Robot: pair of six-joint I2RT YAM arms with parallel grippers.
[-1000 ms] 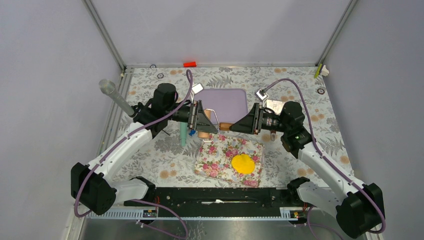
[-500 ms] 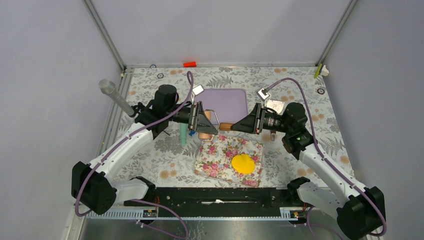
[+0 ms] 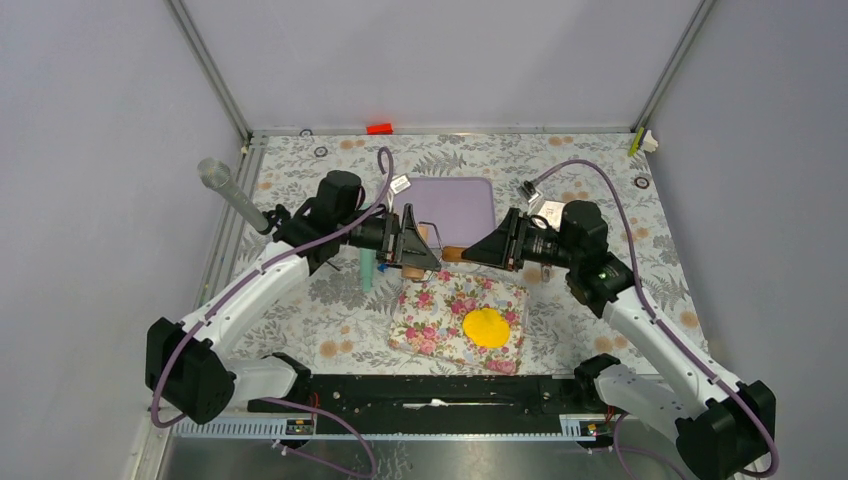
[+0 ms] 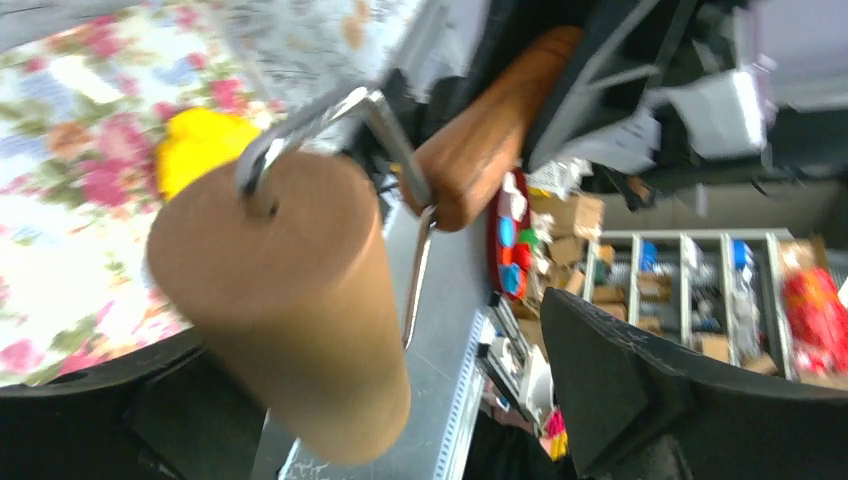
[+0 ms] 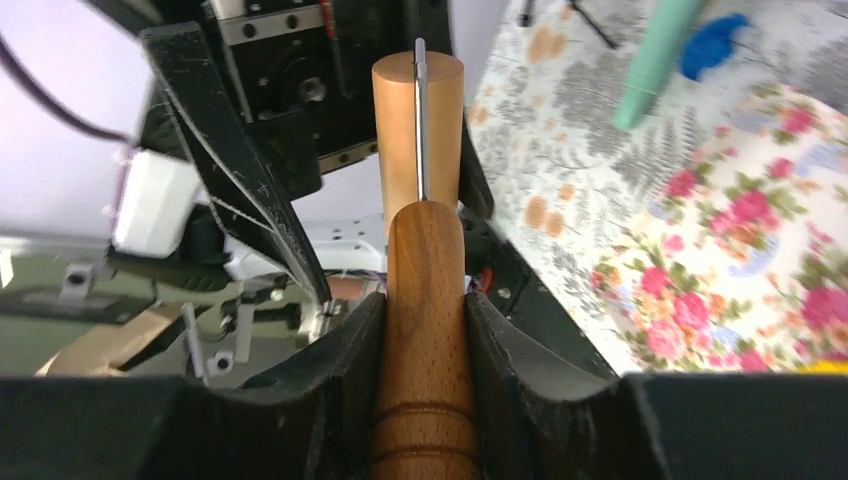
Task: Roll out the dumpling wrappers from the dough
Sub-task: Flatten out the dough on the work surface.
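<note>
1. The right end effector (image 5: pixel 425 300) is clamped on the wooden handle of the roller (image 5: pixel 425 400). The left end effector (image 3: pixel 413 256) stands wide, its fingers either side of the drum without gripping it.
2. The dough (image 3: pixel 487 327) lies as a flat yellow round on the floral cloth (image 3: pixel 430 320), nearer the arm bases and apart from the roller.
3. The step looks like carrying the roller down to the dough. Draw the left arm clear first, then bring the drum down level on the dough's edge and press lightly — a one-sided hold could let the handle twist.
4. The roller's wire frame may snag the left fingers. A teal tool (image 3: pixel 367 270) lies just beside that arm, a purple mat (image 3: pixel 455 205) lies behind, and a clear tube (image 3: pixel 225 190) stands at the left edge of the worktop (image 3: pixel 600 170).
</note>
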